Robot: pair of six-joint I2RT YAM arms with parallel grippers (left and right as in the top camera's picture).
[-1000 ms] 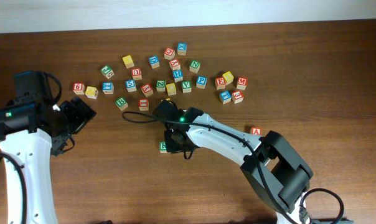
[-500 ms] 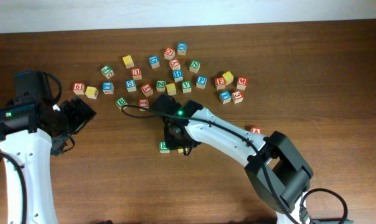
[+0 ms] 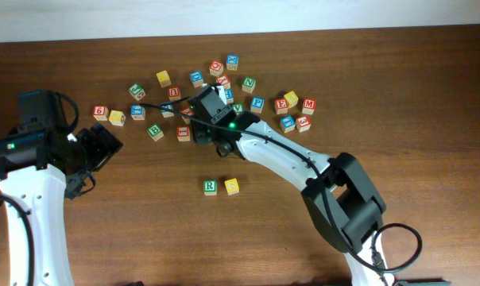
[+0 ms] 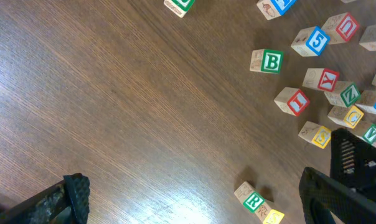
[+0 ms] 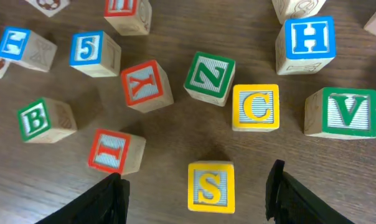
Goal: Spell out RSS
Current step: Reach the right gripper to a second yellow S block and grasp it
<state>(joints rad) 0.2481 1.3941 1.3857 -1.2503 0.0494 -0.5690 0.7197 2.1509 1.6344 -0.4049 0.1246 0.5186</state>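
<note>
The green R cube (image 3: 210,187) lies on the table with a yellow S cube (image 3: 232,186) right beside it on its right; both show in the left wrist view, R cube (image 4: 253,200) and S cube (image 4: 273,216). A second yellow S cube (image 5: 211,186) lies between the open fingers of my right gripper (image 5: 197,193), untouched. In the overhead view this gripper (image 3: 205,135) hovers at the near edge of the cube cluster and hides that cube. My left gripper (image 3: 105,147) is open and empty at the left, far from the cubes, and also shows in its wrist view (image 4: 197,202).
Several other letter cubes lie scattered behind the right gripper: red I (image 5: 116,151), green B (image 5: 45,119), red Y (image 5: 145,85), green Z (image 5: 210,76), yellow C (image 5: 255,107), green V (image 5: 343,112), blue H (image 5: 307,42). A red A cube (image 3: 326,167) lies alone at the right.
My right gripper has left the yellow S cube beside the R cube and moved away up to the cluster, where it now stands open over the second S cube. The left arm has not moved.
</note>
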